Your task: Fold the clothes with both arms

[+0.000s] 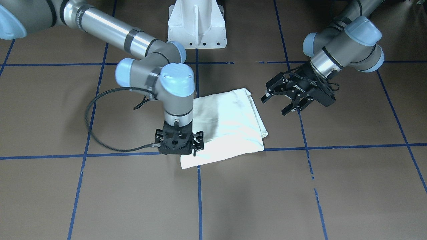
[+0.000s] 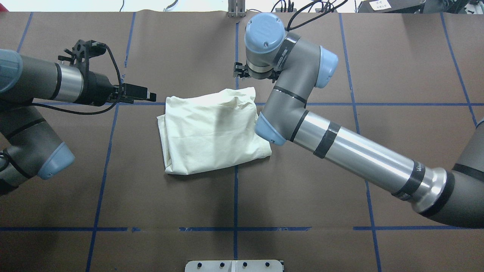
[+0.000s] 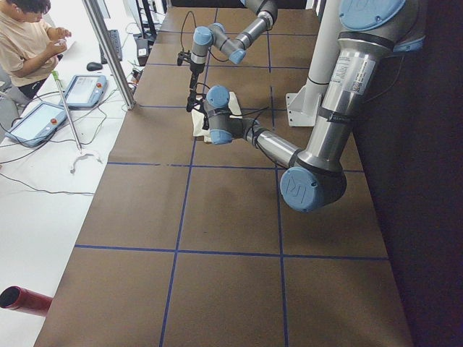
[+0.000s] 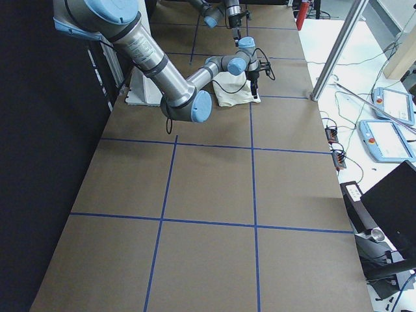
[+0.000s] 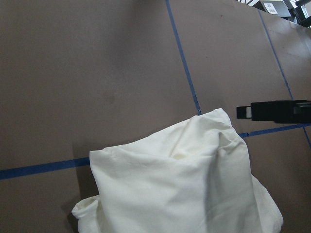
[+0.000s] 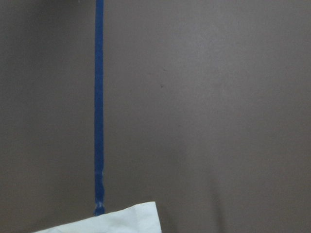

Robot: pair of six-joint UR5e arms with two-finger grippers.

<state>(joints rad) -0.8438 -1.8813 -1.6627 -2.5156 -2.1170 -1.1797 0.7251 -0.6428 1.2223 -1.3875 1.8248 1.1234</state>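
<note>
The clothes are one cream shirt [image 1: 230, 123] [image 2: 211, 132] [image 5: 184, 189], folded into a rough rectangle with its plain side up on the brown table. My right gripper [image 1: 179, 143] [image 4: 255, 91] points straight down over the shirt's far corner. Its fingers are open. The right wrist view shows only that shirt corner [image 6: 121, 221] and bare table. My left gripper [image 1: 278, 103] [image 2: 149, 96] hovers open beside the shirt's opposite edge and holds nothing. One of its fingertips [image 5: 272, 110] shows above the cloth.
A white fixed pedestal [image 1: 196, 26] [image 2: 234, 265] stands at the robot's side of the table. Blue tape lines [image 1: 199, 186] grid the brown surface. A seated person [image 3: 25, 43], teach pendants [image 3: 36, 123] and a red cylinder [image 3: 25, 298] are off the table's far edge.
</note>
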